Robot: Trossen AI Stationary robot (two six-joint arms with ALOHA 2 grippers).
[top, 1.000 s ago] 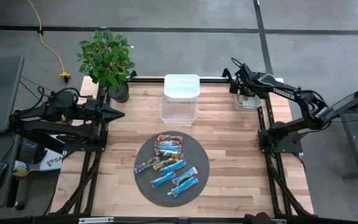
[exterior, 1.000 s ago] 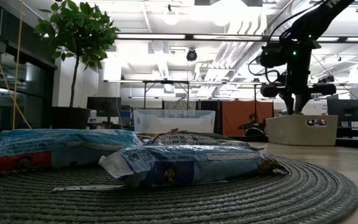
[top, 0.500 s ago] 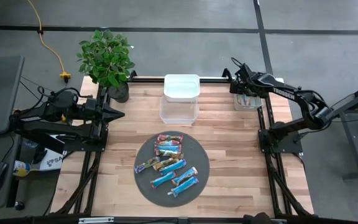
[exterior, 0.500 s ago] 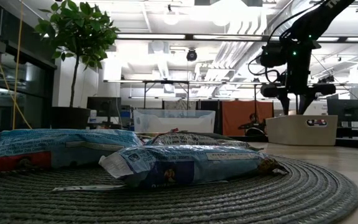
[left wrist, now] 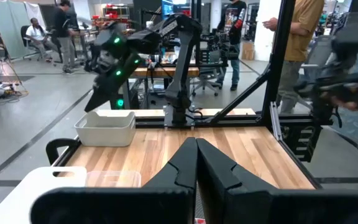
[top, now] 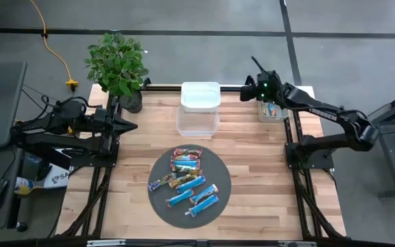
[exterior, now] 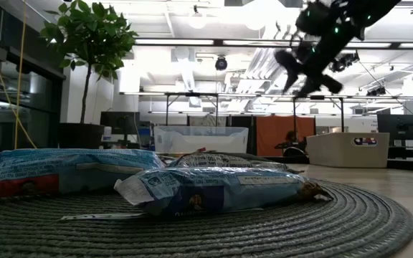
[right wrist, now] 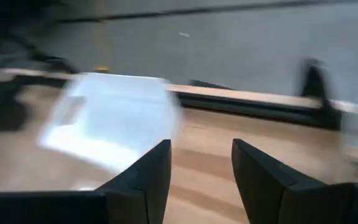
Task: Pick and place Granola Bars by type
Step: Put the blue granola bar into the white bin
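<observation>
A: What lies on the wooden table?

B: A round grey mat carries the Granola Bars, blue and red-pink wrapped, well apart from both grippers. Two clear bins stand beyond it, and a small white tub sits at the far right.

A: And the fingers?

B: The right gripper hangs above the table beside that tub, fingers parted and holding nothing. The left gripper waits at the left edge, fingers pressed together.

A: The room?

B: People stand behind the table near desks; a potted plant sits at one corner.
</observation>
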